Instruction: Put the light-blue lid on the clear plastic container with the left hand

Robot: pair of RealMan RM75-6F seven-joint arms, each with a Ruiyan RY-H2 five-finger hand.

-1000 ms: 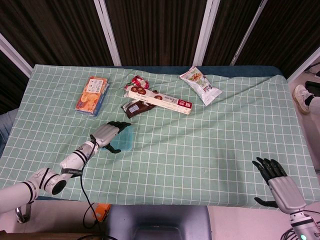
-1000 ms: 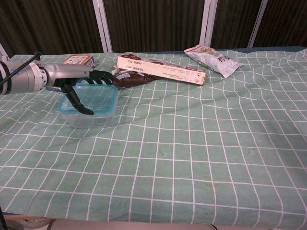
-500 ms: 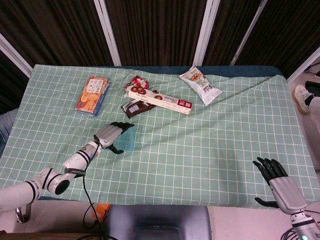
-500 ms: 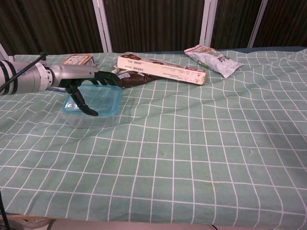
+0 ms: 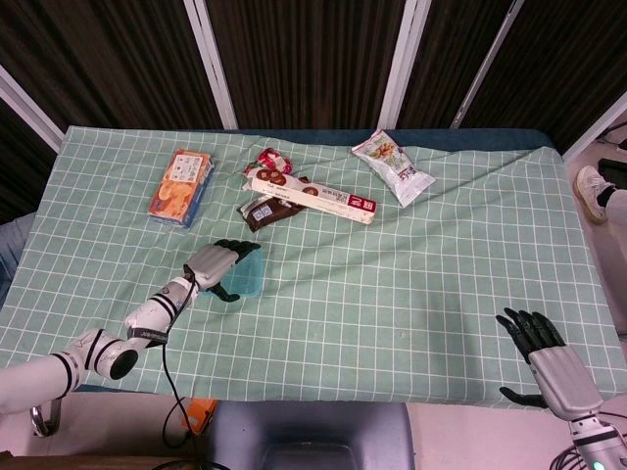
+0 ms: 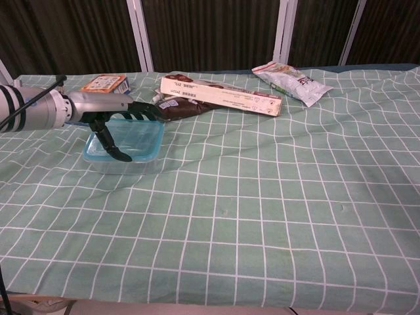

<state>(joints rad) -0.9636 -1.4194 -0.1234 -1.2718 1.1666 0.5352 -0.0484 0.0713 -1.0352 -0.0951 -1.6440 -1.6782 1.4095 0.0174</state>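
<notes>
The light-blue lid (image 6: 134, 136) lies nearly flat on top of the clear plastic container (image 6: 121, 165), at the left of the green checked tablecloth. My left hand (image 6: 111, 121) reaches over it from the left. Its fingers (image 6: 141, 111) run along the lid's far edge and the thumb curves down to the near edge, so the hand holds the lid across. In the head view the left hand (image 5: 217, 264) covers most of the lid (image 5: 251, 274). My right hand (image 5: 544, 357) rests open at the table's near right edge, its fingers spread and holding nothing.
Behind the container lie a brown bar (image 5: 266, 211), a long white biscuit box (image 5: 313, 196) and a red packet (image 5: 271, 159). An orange-and-blue snack box (image 5: 181, 186) sits at the far left, a white snack bag (image 5: 392, 166) at the far right.
The lid, tilted and shifted right half a second ago, has dropped lower and sits flatter on the container. The left hand stayed over it. The right hand has not moved.
</notes>
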